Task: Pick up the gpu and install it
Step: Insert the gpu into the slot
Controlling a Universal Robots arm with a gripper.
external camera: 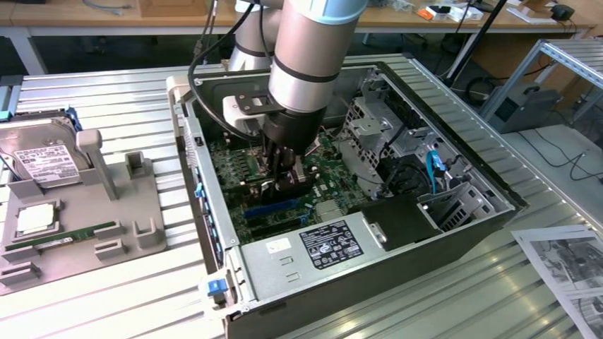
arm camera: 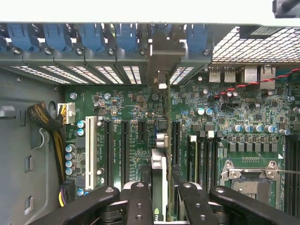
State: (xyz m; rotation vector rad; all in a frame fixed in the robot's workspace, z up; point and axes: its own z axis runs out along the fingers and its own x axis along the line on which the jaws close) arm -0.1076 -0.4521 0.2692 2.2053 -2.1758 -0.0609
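Observation:
My gripper point(external camera: 281, 169) reaches down into the open computer case point(external camera: 203, 183), over the green motherboard point(external camera: 325, 169). It is shut on the gpu point(external camera: 287, 189), a dark card held on edge just above the board. In the wrist view the gpu point(arm camera: 159, 161) is edge-on between the black fingers point(arm camera: 138, 197). Its silver bracket point(arm camera: 161, 58) stands against the rear slot openings. The card runs along the black expansion slots point(arm camera: 125, 145); whether it touches a slot I cannot tell.
A grey tray point(external camera: 141, 233) at the exterior view's left holds a hard drive point(external camera: 42, 159), a green memory stick point(external camera: 66, 236) and a processor point(external camera: 33, 219). Inside the case are the power supply point(external camera: 325, 247), a metal drive cage point(external camera: 372, 127) and a blue cable point(external camera: 436, 169). Papers point(external camera: 565, 268) lie on the table.

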